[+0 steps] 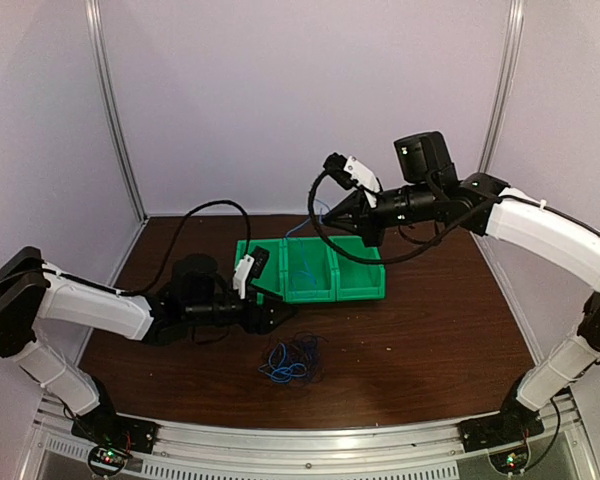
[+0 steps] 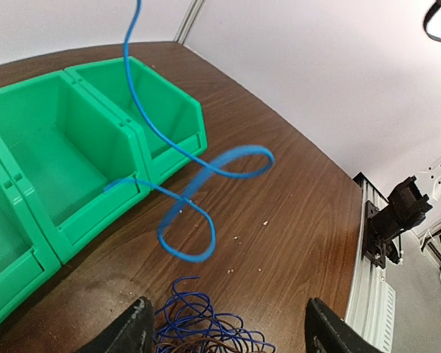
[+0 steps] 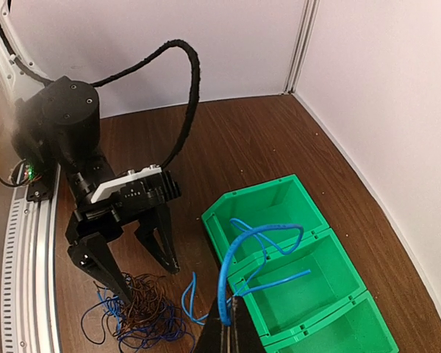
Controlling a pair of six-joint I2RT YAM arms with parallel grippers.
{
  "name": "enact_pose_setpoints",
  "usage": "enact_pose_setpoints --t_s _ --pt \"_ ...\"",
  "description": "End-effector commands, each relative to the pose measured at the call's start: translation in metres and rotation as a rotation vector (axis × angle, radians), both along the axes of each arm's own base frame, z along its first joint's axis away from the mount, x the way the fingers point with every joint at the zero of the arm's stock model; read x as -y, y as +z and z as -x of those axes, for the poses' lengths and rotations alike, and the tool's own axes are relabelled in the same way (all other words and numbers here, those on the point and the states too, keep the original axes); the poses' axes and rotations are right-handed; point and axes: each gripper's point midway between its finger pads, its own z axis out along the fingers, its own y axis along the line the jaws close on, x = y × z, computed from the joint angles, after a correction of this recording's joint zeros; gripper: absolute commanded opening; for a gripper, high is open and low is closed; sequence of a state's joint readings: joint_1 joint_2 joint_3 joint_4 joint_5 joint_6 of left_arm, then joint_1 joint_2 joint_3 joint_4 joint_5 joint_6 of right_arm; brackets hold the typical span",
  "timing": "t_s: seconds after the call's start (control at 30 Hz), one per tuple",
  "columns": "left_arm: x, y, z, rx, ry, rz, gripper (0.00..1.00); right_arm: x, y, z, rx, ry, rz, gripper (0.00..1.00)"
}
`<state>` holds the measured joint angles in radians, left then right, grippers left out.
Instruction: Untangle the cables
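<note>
- Setting: a dark wood table [image 1: 430,340] is being enclosed by plain white walls [image 1: 300,100]; a row of green bins [image 1: 360,285] is being kept mid-table, every compartment seen from the wrist views empty.
- Tangled pile [image 1: 292,362]: thin blue and dark cables are lying heaped on the table, just in front of the bins and near the left arm.
- Right gripper [image 1: 330,220]: it is being held high above the bins with the jaws pinched fully together on the blue cable [image 3: 222,287]. The height appears intended to draw that strand up and clear of the heap.
- Blue cable: it is being hung from the pinch, its long axis running roughly vertical, looping and curling over the bins, with the lower end pointing down toward the pile. It is free of the heap.
- Left gripper [image 3: 143,276]: it is being held low, directly over the pile, jaws spread wide and gripping nothing. It is probably placed there to pin or pick the remaining strands.
</note>
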<state>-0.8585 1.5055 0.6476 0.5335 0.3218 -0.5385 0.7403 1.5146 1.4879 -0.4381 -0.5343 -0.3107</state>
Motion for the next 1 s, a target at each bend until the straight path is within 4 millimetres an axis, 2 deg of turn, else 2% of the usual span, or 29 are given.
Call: enact_pose_setpoints --t_s 0.0,0.3,0.47,0.67,0.77,0.87,0.97 --pt "0.008 0.03 0.007 0.185 -0.074 0.124 0.72 0.005 0.015 -0.005 0.024 -0.031 -0.023 0.0" --pt "0.013 0.023 -0.009 0.266 -0.02 0.069 0.73 0.008 0.019 -0.004 0.026 -0.034 -0.03 0.0" --pt "0.023 0.014 -0.013 0.278 -0.042 0.034 0.62 0.009 0.02 -0.003 0.026 -0.035 -0.032 0.0" --pt "0.026 0.012 -0.013 0.298 -0.053 0.022 0.3 0.011 0.019 -0.004 0.029 -0.045 -0.028 0.0" --pt "0.024 0.011 -0.017 0.288 -0.027 0.014 0.13 0.018 0.02 -0.012 0.031 -0.082 -0.031 0.0" --pt "0.017 0.001 -0.016 0.255 -0.004 -0.004 0.03 0.039 0.024 -0.036 0.037 -0.159 -0.045 0.0" --pt "0.002 -0.017 -0.009 0.209 0.021 -0.041 0.0 0.075 0.046 -0.068 0.084 -0.264 -0.077 0.0"
